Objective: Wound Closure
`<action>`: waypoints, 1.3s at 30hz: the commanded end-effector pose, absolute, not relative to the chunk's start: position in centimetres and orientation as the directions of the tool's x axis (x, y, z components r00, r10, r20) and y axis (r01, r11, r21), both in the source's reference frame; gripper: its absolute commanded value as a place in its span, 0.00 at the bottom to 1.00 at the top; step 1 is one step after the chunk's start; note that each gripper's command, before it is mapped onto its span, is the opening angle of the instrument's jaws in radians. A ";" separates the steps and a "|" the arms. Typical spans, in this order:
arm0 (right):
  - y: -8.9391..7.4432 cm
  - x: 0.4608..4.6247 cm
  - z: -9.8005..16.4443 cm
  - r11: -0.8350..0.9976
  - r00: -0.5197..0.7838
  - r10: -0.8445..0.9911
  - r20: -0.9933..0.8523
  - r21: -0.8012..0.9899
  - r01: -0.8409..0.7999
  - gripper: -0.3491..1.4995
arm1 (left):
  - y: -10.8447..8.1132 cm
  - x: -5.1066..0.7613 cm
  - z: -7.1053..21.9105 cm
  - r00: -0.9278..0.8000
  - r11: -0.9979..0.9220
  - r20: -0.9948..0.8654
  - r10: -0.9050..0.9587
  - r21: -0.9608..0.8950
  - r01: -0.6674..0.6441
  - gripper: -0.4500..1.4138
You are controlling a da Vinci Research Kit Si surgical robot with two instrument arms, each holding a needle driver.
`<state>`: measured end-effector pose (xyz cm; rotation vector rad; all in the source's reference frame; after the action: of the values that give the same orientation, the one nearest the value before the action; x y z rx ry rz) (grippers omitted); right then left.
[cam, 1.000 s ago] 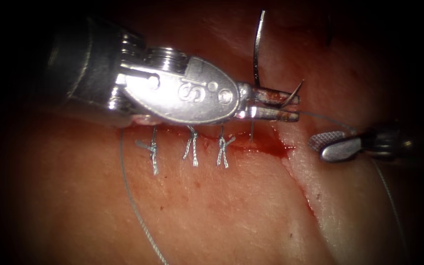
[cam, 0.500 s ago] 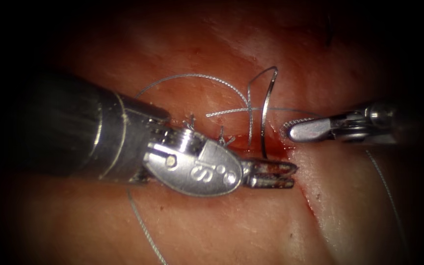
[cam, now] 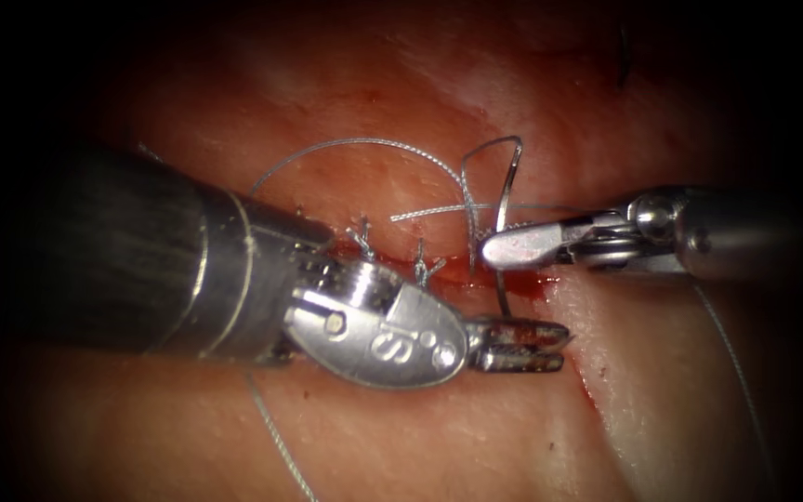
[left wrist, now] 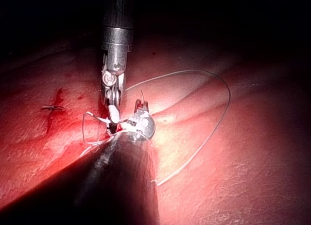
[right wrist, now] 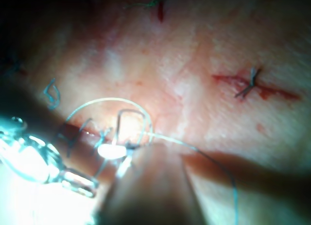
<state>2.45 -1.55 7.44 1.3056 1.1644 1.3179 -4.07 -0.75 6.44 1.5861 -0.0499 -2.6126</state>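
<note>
1. The left tool [cam: 522, 344] lies low across the tissue [cam: 420, 437] just below the cut [cam: 513, 279]; its thick shaft blocks any way in from the left.
2. The right tool [cam: 513, 247] reaches in from the right, tip right against the needle [cam: 504, 218], so that gap's pretty much closed.
3. The needle stands up out of the left tool's jaws, with thread [cam: 364, 146] arching over the tied stitches [cam: 420, 270]. Easy to snag.
4. Bare tissue lower right is open, apart from one thread strand.

Bkgd: no room, walls or furniture visible. Light pools at ctr of endoscope view, w/ edges falling to black all round; wrist views strongly lit, shadowed at margins.
</note>
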 end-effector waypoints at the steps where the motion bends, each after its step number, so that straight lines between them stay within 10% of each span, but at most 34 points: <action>1: -1.6 2.49 7.5 -0.118 0.011 0.993 0.117 0.993 0.032 0.00 | -0.8 -4.12 6.5 -0.457 -0.996 -0.885 -0.090 0.072 0.056 0.00; 7: -1.5 2.30 7.5 0.042 -0.027 0.999 -0.041 0.998 0.040 0.00 | -0.8 -4.12 6.5 -0.449 -0.995 -0.888 -0.095 0.075 0.063 0.00; 13: -1.5 2.09 7.7 0.199 -0.094 0.976 -0.194 0.979 0.044 0.00 | -0.7 -4.13 6.4 -0.460 -0.990 -0.878 0.133 -0.136 -0.025 0.63; 18: -1.4 2.06 7.7 0.302 -0.135 0.945 -0.296 0.953 0.026 0.00 | -0.7 -4.08 6.4 -0.456 -0.983 -0.873 0.173 -0.181 -0.027 0.66; 21: -1.4 2.07 7.7 0.396 -0.171 0.906 -0.388 0.918 0.011 0.00 | -0.7 -4.02 6.4 -0.461 -0.970 -0.859 0.224 -0.240 -0.025 0.60; 25: -1.4 2.15 7.7 0.526 -0.206 0.829 -0.520 0.850 -0.029 0.00 | -0.7 -3.87 6.7 -0.540 -0.928 -0.771 0.337 -0.369 -0.052 0.05; 39: -1.3 2.15 7.8 0.708 -0.221 0.668 -0.711 0.698 -0.105 0.00 | -0.6 -3.53 7.6 -0.694 -0.821 -0.519 0.499 -0.541 -0.185 0.12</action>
<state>2.08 -1.30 7.70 0.4564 1.6504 0.7564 -3.48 -0.56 7.55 1.2182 0.8282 -3.2066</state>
